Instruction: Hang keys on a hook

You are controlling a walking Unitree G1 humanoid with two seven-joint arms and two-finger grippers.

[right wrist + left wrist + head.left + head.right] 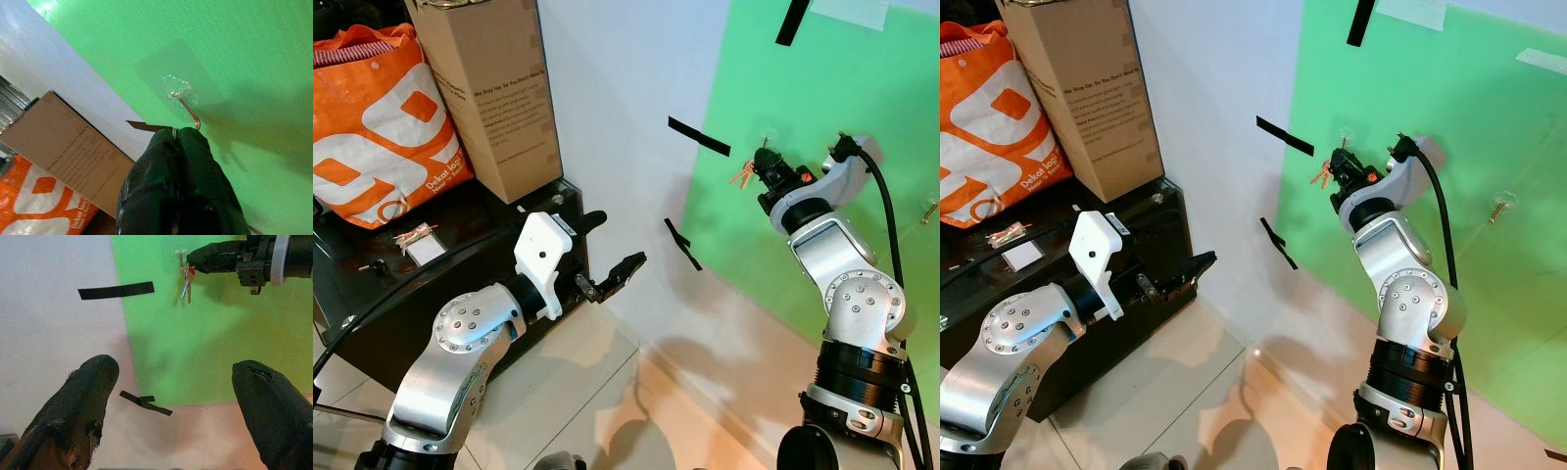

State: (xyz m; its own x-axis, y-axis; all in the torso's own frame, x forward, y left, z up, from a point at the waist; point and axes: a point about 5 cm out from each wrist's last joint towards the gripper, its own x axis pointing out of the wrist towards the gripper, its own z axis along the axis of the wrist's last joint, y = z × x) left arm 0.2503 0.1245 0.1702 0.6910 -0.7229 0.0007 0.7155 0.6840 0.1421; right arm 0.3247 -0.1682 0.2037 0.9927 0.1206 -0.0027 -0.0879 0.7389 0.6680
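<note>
Left eye view: the right claw (766,162) pinches the keys (741,178) up at the green wall.

Left wrist view: the left claw (171,406) is wide open, holding nothing.

Right wrist view: closed fingers (183,166) touch the hook (188,110).

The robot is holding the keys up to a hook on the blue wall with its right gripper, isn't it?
Not quite: the wall is green, not blue, as the left eye view shows. The rest holds: the right gripper has the keys up at the hook.
</note>
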